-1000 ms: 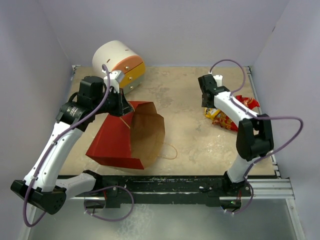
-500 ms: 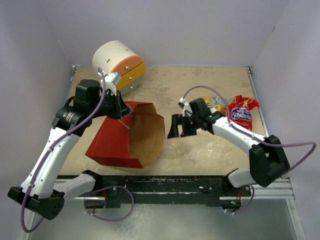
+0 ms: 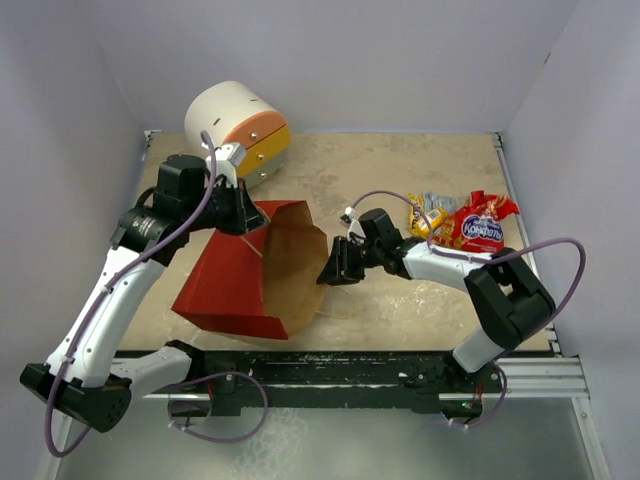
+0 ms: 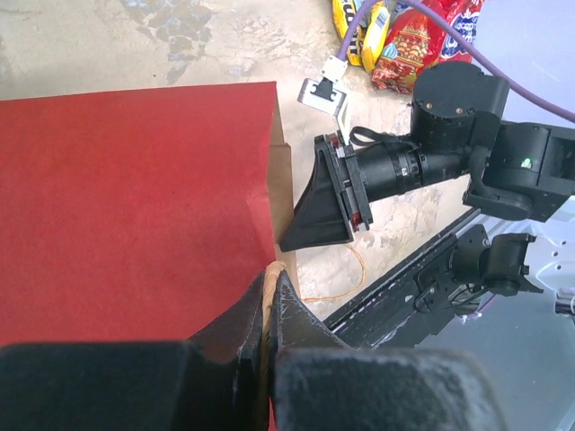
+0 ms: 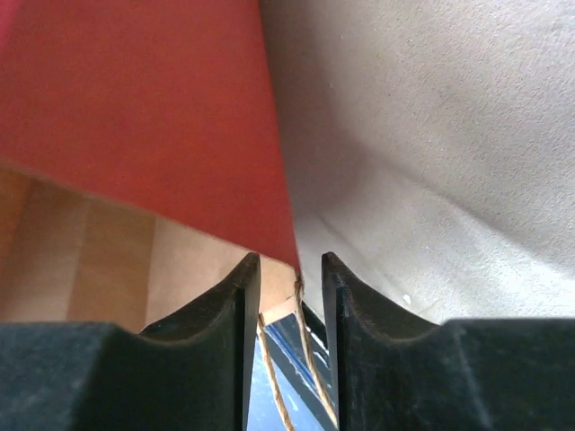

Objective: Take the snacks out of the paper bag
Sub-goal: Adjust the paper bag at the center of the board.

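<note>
- Pale lilac walls (image 3: 330,60) enclose a beige, stone-patterned table surface (image 3: 400,180); a white drawer unit (image 3: 240,125) with orange and yellow fronts stands at the far left corner.
- Paper bag (image 3: 230,280): lies on its side left of centre, red outside up, with the open mouth facing right and the kraft lining exposed.
- Left gripper (image 4: 272,278): jaws pressed together on a twisted paper handle of the bag.
- Right gripper (image 5: 289,269): jaws parted by a narrow gap at the near-right edge of the mouth. The red rim and a twisted handle (image 5: 269,359) sit in that gap; no clamping on the paper is evident.
- Snacks (image 3: 462,225): a red bag (image 3: 480,228) with a blue-white logo and a yellow-orange packet (image 3: 425,222) lie together on the table near the right wall, well apart from the paper bag.
- Progress, as judged: part of the unloading is done.
- Remaining: the visible lining shows no packet, but the deeper interior is hidden. Whether any snacks remain inside cannot be told.
</note>
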{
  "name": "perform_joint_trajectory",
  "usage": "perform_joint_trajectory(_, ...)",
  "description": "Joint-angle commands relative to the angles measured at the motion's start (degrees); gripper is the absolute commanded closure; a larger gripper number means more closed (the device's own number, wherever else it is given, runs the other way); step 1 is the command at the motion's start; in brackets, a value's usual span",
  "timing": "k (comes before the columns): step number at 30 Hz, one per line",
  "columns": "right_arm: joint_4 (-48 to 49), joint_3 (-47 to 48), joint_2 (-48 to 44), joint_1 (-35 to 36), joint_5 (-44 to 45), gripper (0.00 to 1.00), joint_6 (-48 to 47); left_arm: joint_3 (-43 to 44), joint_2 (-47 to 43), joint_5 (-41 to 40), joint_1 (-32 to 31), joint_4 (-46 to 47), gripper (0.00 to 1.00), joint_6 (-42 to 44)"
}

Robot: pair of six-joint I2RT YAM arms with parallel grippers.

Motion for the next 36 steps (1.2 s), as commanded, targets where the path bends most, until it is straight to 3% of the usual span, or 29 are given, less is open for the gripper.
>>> perform_joint_trajectory(1, 8.4, -1.4, 0.5, 0.2, -1.0, 0.69, 6.7, 4.1, 3.3, 1.8, 0.0, 5.5, 1.00, -0.1)
perform_joint_trajectory(6, 4.8, 1.5, 1.2, 0.1, 0.7, 1.00, 4.8, 11.2, 8.8, 0.8, 0.1, 4.1, 1.00, 4.2)
perform_joint_trajectory(16, 11.5, -5.6, -7.0, 0.6, 8.8, 1.00, 10.2, 14.3, 12.1, 7.1, -0.4, 10.1, 1.00, 3.3)
perform_joint_trajectory(24, 10.3, -9.2, -8.5, 5.8, 11.9, 1.00, 8.1, 3.9, 4.0, 1.8, -0.6, 4.4, 1.00, 6.1)
perform_joint_trajectory(27, 2.1, -8.3, -10.9, 5.9, 14.3, 0.88, 3.9, 1.8, 1.2, 0.3, -0.6, 1.3, 1.00, 6.5)
perform_joint_trajectory(33, -16.5, -3.6, -20.5, 5.9, 29.3, 0.50, -9.3, 1.1, -0.8, 0.2, -0.5, -0.7, 1.00, 5.1)
perform_joint_trajectory(36, -21.8, -1.4, -23.5, 6.1, 32.2, 0.43, -18.2, 1.7, 0.0, 0.4, -0.6, -1.5, 1.00, 5.0)
